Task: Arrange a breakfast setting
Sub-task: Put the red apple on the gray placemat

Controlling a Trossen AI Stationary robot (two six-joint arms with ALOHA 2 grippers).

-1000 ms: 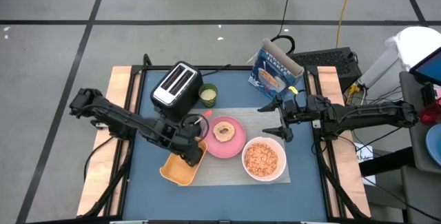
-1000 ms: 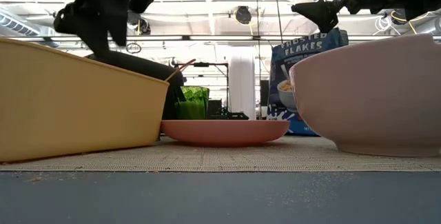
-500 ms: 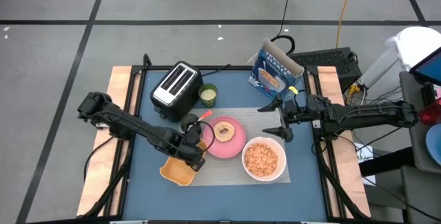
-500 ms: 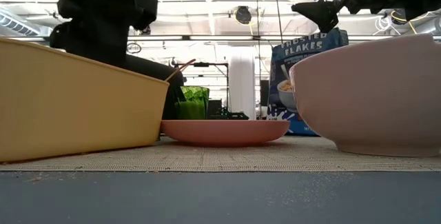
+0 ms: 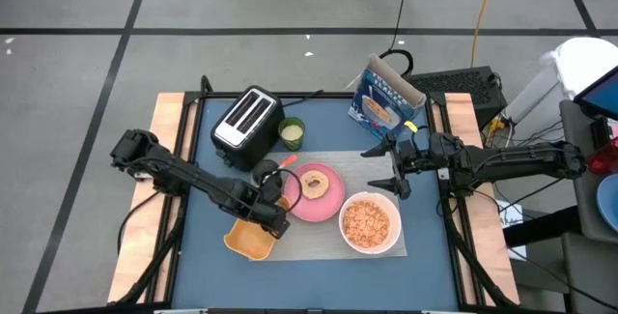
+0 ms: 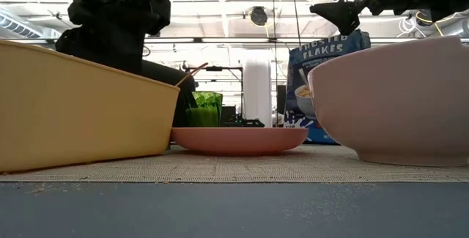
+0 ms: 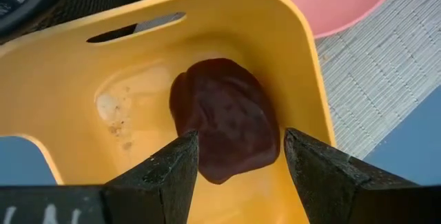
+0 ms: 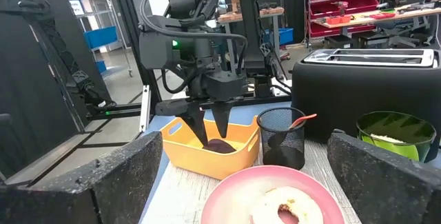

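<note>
Since a second ago, the left gripper [image 7: 234,156] has dipped into the yellow tray [image 5: 249,240], fingers apart around one dark-red fruit [image 7: 224,118] near its wall, a fit only the wrist view shows. Right gripper [image 5: 382,167] hangs open beside the pink plate [image 5: 330,203].

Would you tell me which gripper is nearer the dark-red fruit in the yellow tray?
The left gripper: its fingers straddle the dark-red fruit inside the yellow tray. The right gripper hovers open, far off beyond the pink plate.
</note>
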